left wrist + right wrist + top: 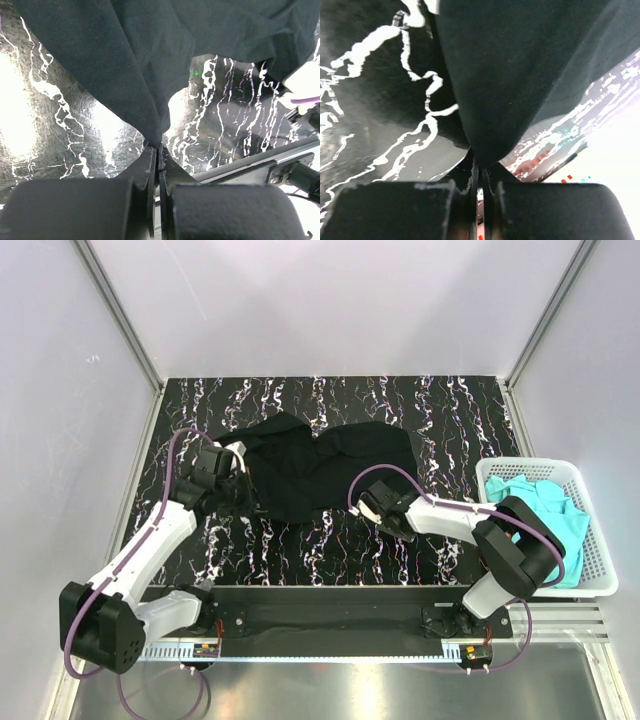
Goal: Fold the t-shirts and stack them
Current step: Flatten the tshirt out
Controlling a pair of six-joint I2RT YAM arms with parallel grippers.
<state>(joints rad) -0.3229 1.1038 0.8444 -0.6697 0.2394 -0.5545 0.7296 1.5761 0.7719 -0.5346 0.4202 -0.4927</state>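
Note:
A large plain black t-shirt (pixel 310 468) lies crumpled on the black marbled table (pixel 300 550), partly lifted. My left gripper (pixel 236 478) is shut on its left edge; in the left wrist view the cloth (pixel 130 60) hangs from the closed fingertips (pixel 158 148). My right gripper (pixel 368 502) is shut on its right lower edge; in the right wrist view the black cloth (pixel 520 70) rises from the closed jaws (pixel 481 167). Turquoise t-shirts (pixel 540 508) lie in the basket at the right. Orange-red cloth shows through the basket's holes.
A white plastic lattice basket (pixel 592 540) stands at the table's right edge, beside the right arm. White walls with metal posts enclose the table. The arms' base rail (pixel 330 610) runs along the near edge.

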